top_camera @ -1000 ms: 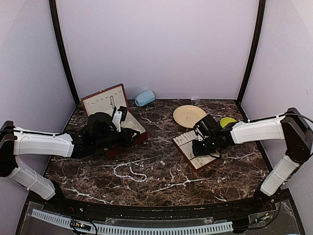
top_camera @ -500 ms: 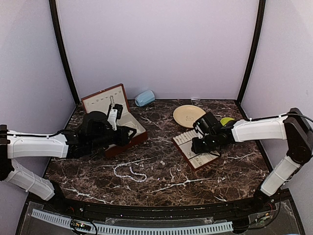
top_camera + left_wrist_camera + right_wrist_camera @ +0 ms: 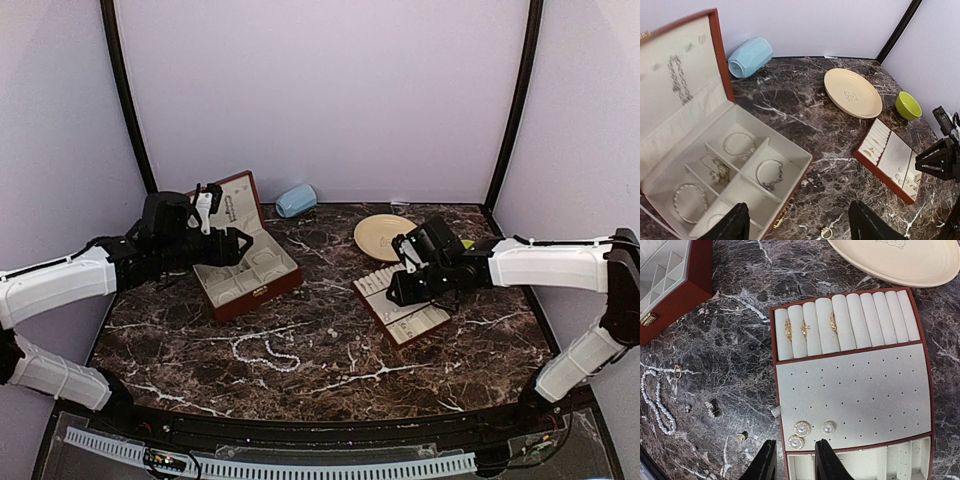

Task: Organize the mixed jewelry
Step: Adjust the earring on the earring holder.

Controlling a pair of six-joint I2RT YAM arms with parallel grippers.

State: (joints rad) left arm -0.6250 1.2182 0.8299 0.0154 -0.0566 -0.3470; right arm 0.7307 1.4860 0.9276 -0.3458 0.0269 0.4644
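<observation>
Open box w/ bracelets; ring nearby

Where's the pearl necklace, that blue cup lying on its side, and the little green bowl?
pearl necklace (image 3: 670, 430), right wrist view, the lower curl of the strand.
blue cup (image 3: 751, 56), left wrist view, the middle of its side.
green bowl (image 3: 908, 105), left wrist view, its inside.

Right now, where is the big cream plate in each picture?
Top external: plate at the back, right of middle.
Left wrist: plate upper right of middle.
Right wrist: plate at the top right, cut off.
Shared landmark: the slotted tray lies close beside it in all three.
</observation>
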